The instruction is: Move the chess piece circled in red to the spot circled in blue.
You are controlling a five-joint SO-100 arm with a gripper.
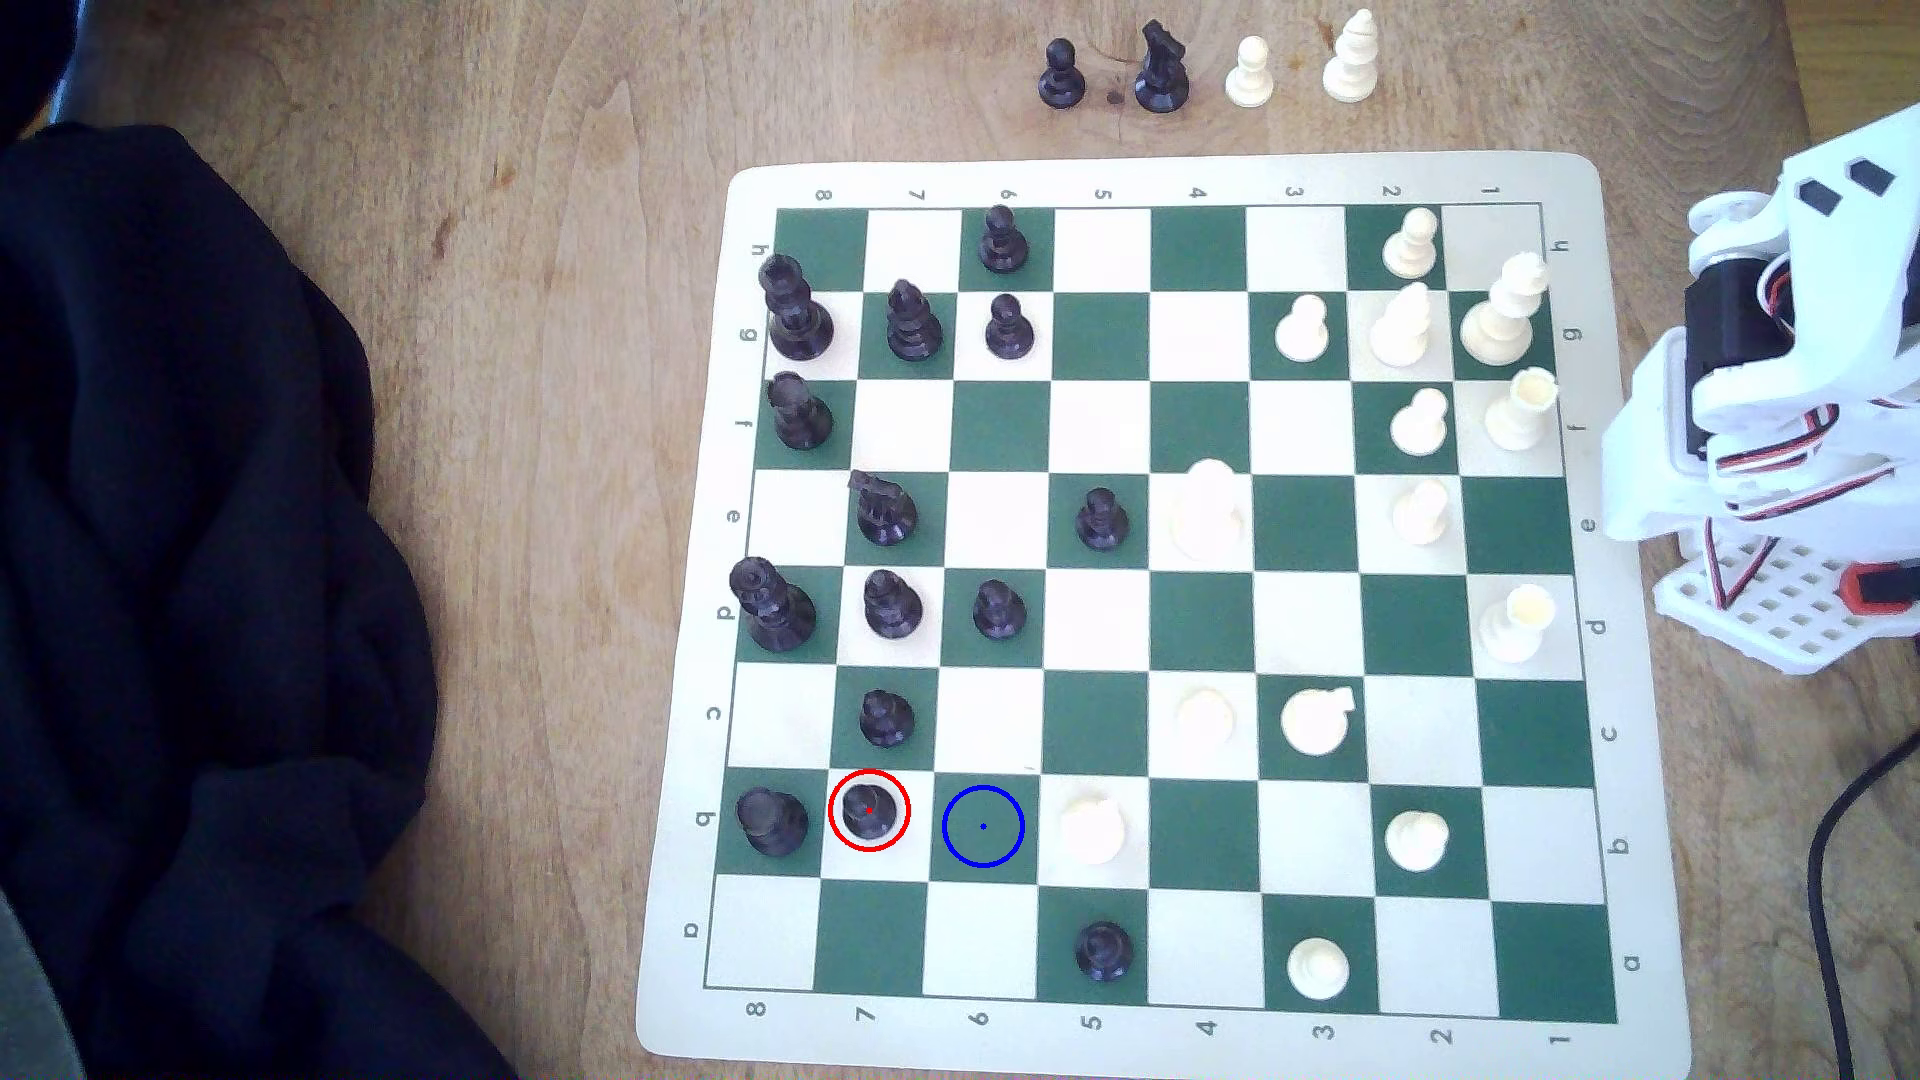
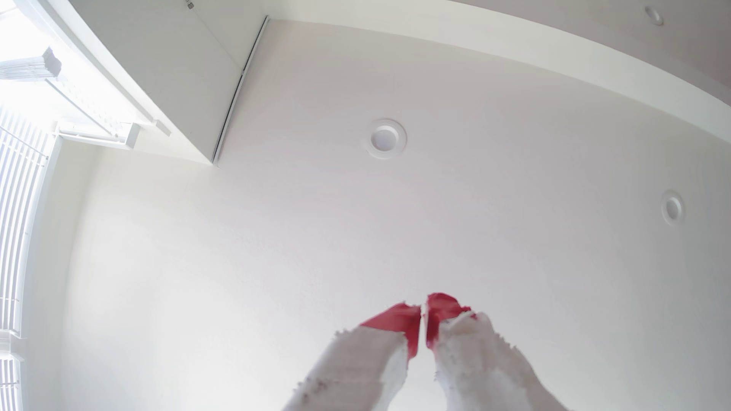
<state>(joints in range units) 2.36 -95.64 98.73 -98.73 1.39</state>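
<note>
End effector (image 2: 423, 306): red-tipped fingers (image 2: 395, 320) pointing at the ceiling (image 2: 474, 178), jaws nearly touching, gripping nothing. Chess piece (image 1: 869, 809): standing upright on its red-ringed white square. Spot (image 1: 983, 827): lying just beside it, toward the exterior view's right.

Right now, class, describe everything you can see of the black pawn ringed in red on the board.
The black pawn is small, glossy and dark, like plastic, seen almost from above: a round ball head over a flared round base. It stands upright on a white square, row b, column 7, inside a thin red drawn ring with a red dot on its head. Nothing touches it but the board. A taller black piece stands on the square at its exterior-view left; the blue-ringed green square lies at its right.
</note>
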